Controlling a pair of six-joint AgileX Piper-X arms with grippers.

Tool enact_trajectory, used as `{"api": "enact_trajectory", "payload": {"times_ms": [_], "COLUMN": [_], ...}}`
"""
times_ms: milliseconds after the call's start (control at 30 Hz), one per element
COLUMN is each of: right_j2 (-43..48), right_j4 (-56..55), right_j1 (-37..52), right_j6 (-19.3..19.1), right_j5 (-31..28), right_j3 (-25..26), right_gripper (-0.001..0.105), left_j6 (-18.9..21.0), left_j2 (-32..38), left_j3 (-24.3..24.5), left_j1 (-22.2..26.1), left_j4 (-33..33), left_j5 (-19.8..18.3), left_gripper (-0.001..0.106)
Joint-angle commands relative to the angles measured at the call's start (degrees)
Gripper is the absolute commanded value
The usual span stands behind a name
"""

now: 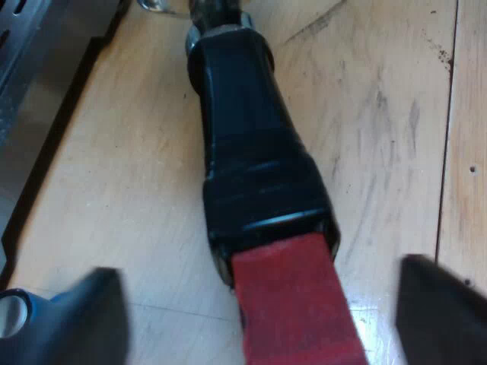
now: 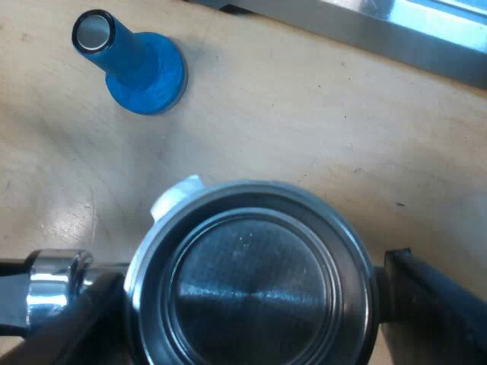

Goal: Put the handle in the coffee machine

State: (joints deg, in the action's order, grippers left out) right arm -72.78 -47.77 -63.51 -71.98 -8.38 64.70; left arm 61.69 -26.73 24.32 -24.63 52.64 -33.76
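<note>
The metal holder (image 2: 251,296) faces up, its round basket empty, over the wooden table. My right gripper (image 2: 251,308) is shut on the basket, with one finger pressed against each side of the rim. The holder's dark handle (image 1: 247,144) stretches away over the table from its red end (image 1: 293,304). My left gripper (image 1: 262,312) is open, and its two fingers stand wide apart on either side of the red end without touching it.
A blue tamper (image 2: 141,65) stands on the table a little beyond the basket, and its top (image 1: 9,310) shows beside one left finger. The espresso machine's metal base (image 2: 365,30) runs along the table past the tamper, and its dark edge (image 1: 46,144) lies alongside the handle.
</note>
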Motion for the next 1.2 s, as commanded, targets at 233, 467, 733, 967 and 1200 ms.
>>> {"api": "enact_trajectory", "payload": {"times_ms": [233, 467, 733, 967, 1200], "right_j2": [1.02, 1.02, 1.02, 1.02, 1.02], "right_j4": [1.24, 1.24, 1.24, 1.24, 1.24], "right_j1": [-0.19, -0.19, -0.19, -0.19, -0.19], "right_j6": [0.19, 0.19, 0.19, 0.32, 1.46], "right_j5": [0.03, 0.03, 0.03, 0.03, 2.42], "right_j3": [1.10, 1.10, 1.10, 1.10, 1.10], "right_gripper": [0.000, 0.000, 0.000, 0.000, 0.017], "left_j6": [-0.32, -0.32, -0.32, 1.39, 1.39], "left_j2": [-0.17, -0.17, -0.17, -0.17, -0.17], "left_j3": [0.17, 0.17, 0.17, 0.64, 0.64], "left_j1": [-0.36, -0.36, -0.36, -0.36, -0.36], "left_j4": [-0.69, -1.24, -5.73, -5.77, -5.77], "left_j5": [0.58, 0.58, 0.77, 0.77, 0.60], "left_gripper": [0.011, 0.004, 0.004, 0.003, 0.003]}}
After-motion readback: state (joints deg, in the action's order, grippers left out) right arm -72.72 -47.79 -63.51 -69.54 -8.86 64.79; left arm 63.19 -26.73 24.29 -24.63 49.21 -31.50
